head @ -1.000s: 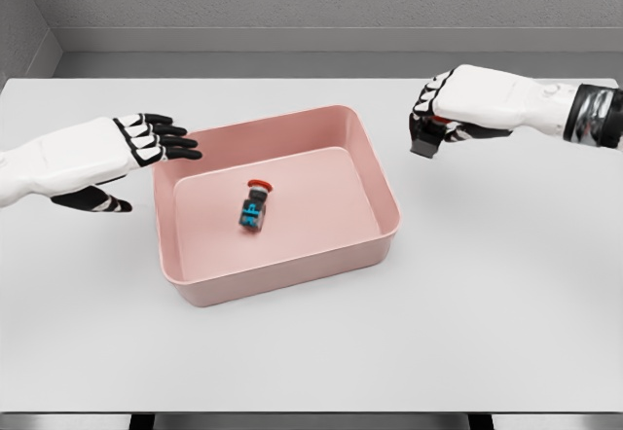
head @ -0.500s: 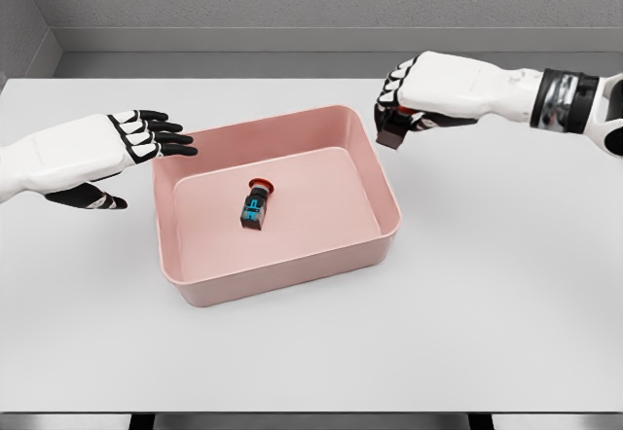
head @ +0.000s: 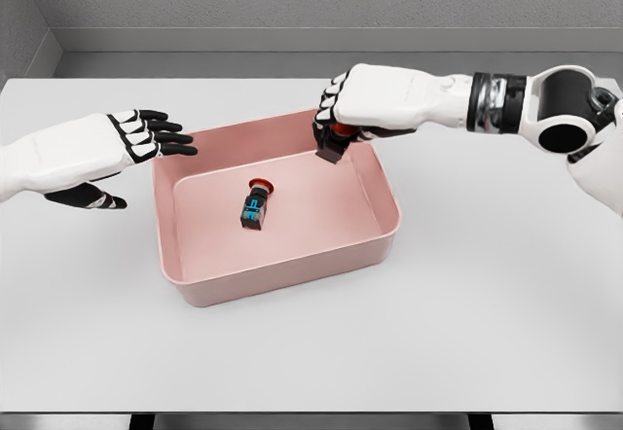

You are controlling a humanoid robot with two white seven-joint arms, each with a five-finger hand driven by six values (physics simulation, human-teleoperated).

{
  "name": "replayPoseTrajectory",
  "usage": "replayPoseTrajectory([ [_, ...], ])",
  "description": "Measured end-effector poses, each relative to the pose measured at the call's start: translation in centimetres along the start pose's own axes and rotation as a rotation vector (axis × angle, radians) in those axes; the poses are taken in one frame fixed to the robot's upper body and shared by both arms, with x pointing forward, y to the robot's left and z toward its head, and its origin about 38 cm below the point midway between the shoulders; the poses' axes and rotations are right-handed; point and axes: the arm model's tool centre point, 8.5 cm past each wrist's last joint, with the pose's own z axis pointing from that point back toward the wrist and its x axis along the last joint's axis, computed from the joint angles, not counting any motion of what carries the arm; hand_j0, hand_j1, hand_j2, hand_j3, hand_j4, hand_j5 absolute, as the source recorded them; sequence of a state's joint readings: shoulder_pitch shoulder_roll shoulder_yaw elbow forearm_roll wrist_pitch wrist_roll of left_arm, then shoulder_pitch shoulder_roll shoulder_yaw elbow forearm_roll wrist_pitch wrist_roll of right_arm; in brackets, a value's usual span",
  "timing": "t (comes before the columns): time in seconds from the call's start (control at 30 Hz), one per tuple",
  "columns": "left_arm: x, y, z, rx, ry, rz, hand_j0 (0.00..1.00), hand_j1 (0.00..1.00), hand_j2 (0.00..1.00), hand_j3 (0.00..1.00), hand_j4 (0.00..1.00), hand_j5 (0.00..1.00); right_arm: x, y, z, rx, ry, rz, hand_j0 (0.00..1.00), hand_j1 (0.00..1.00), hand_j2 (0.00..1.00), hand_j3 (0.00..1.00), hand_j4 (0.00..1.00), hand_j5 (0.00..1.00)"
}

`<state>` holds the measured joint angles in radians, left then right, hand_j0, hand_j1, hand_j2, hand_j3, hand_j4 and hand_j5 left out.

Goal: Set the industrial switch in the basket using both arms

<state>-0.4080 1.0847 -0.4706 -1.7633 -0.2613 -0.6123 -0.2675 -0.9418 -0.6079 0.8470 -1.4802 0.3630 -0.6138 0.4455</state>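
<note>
Fingers of the right hand curl around a dark switch (mostly hidden, only its lower end and a bit of red showing). It has moved from beside the basket to above its far edge. Left hand stays outside, spread. Another switch lies inside, below them.

I see two industrial switches. One switch lies on its side on the floor of the pink basket, left of centre, its red button end pointing to the far wall and blue markings showing on its dark body. The second switch, dark with a bit of red at its top, hangs above the basket's far right corner.
</note>
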Motion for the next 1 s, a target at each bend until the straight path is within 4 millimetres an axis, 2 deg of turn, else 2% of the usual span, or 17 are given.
replayPoseTrajectory([
  [0.03,0.0,0.0,0.1,-0.004,0.002,0.000,1.00,1.00,1.00,1.00,1.00,1.00,0.1,-0.1,-0.2,-0.001,-0.005,0.002,0.50,0.50,0.50,0.50,0.50,0.50],
  [0.07,0.0,0.0,0.2,-0.006,0.003,-0.002,1.00,1.00,1.00,1.00,1.00,1.00,0.2,-0.1,-0.5,-0.002,-0.011,0.000,0.58,0.58,0.58,0.58,0.58,0.58],
  [0.1,-0.1,0.0,0.3,-0.010,0.005,-0.002,1.00,1.00,1.00,1.00,1.00,1.00,0.3,0.0,-0.7,-0.003,-0.016,-0.002,0.82,0.82,0.82,0.82,0.82,0.82],
  [0.13,-0.1,0.0,0.3,-0.011,0.006,-0.003,1.00,1.00,1.00,1.00,1.00,1.00,0.4,0.0,-0.8,-0.004,-0.018,-0.002,0.98,0.98,0.98,0.98,0.98,0.98],
  [0.17,-0.1,0.0,0.3,-0.012,0.007,-0.003,1.00,1.00,1.00,1.00,1.00,1.00,0.4,0.0,-0.9,-0.004,-0.020,-0.003,1.00,1.00,1.00,1.00,1.00,1.00],
  [0.33,-0.1,0.0,0.4,-0.014,0.008,-0.005,1.00,1.00,1.00,1.00,1.00,1.00,0.3,-0.6,-0.8,-0.010,-0.017,0.008,1.00,1.00,1.00,1.00,1.00,1.00],
  [0.43,-0.1,0.0,0.4,-0.014,0.009,-0.006,1.00,1.00,1.00,1.00,1.00,1.00,-0.3,-1.0,0.2,-0.018,0.010,0.013,1.00,1.00,1.00,1.00,1.00,1.00],
  [0.53,-0.1,0.0,0.4,-0.015,0.008,-0.005,1.00,1.00,1.00,1.00,1.00,1.00,-1.7,-0.9,2.7,-0.021,0.071,0.003,1.00,1.00,1.00,1.00,1.00,1.00],
  [0.7,-0.1,-0.1,0.4,-0.017,0.008,-0.003,1.00,1.00,1.00,1.00,1.00,1.00,-4.3,2.5,7.8,0.029,0.195,-0.095,1.00,1.00,1.00,1.00,1.00,1.00],
  [0.9,-0.1,-0.2,0.4,-0.019,0.007,-0.001,1.00,1.00,1.00,1.00,1.00,1.00,-5.4,4.2,12.6,0.067,0.287,-0.153,1.00,1.00,1.00,1.00,1.00,1.00],
  [1.0,-0.1,-0.1,0.4,-0.017,0.007,-0.004,1.00,1.00,1.00,1.00,1.00,1.00,-5.9,6.1,14.8,0.076,0.340,-0.210,1.00,1.00,1.00,1.00,1.00,1.00],
])
